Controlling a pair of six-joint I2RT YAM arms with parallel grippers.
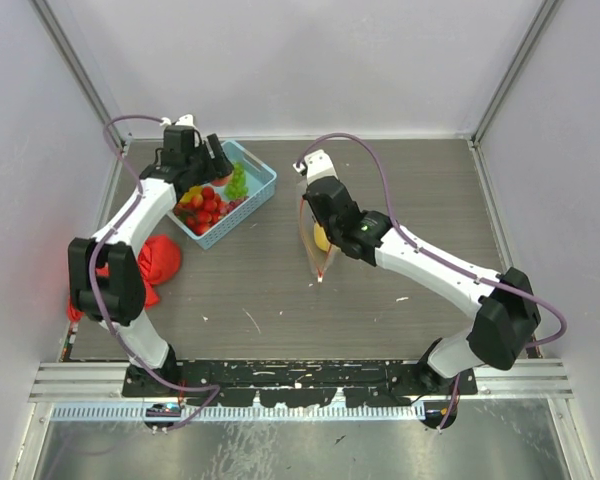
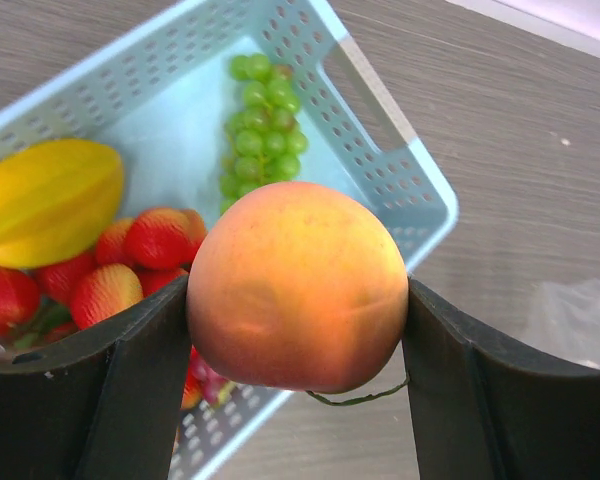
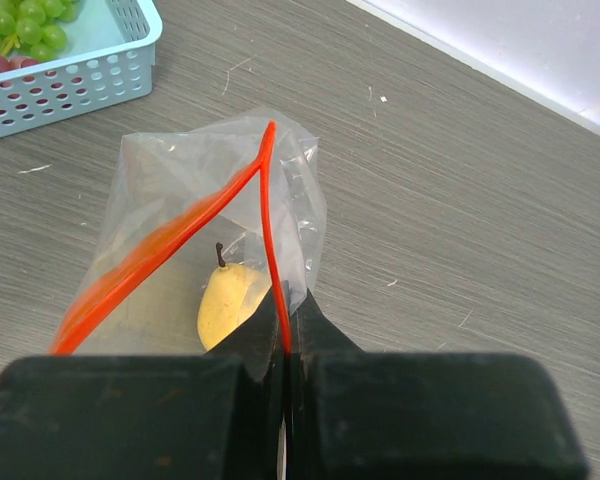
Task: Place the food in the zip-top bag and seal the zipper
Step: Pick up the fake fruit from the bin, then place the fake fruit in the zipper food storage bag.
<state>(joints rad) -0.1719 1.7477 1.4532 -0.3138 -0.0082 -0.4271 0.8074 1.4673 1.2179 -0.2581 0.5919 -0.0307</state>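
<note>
My left gripper (image 2: 298, 300) is shut on the orange-pink peach (image 2: 298, 285) and holds it above the light-blue basket (image 2: 400, 180). Green grapes (image 2: 263, 130), red strawberries (image 2: 145, 245) and a yellow fruit (image 2: 45, 200) lie in the basket. My right gripper (image 3: 286, 300) is shut on the red-orange zipper (image 3: 267, 220) of the clear zip-top bag (image 3: 180, 200) and holds its mouth open. A yellow pear-shaped fruit (image 3: 230, 300) lies inside the bag. In the top view the left gripper (image 1: 218, 165) is over the basket and the right gripper (image 1: 320, 198) is at the bag (image 1: 318, 245).
The basket (image 1: 260, 180) stands at the back left, a short way left of the bag. A red cloth (image 1: 158, 260) lies beside the left arm. White walls close the table at the back and sides.
</note>
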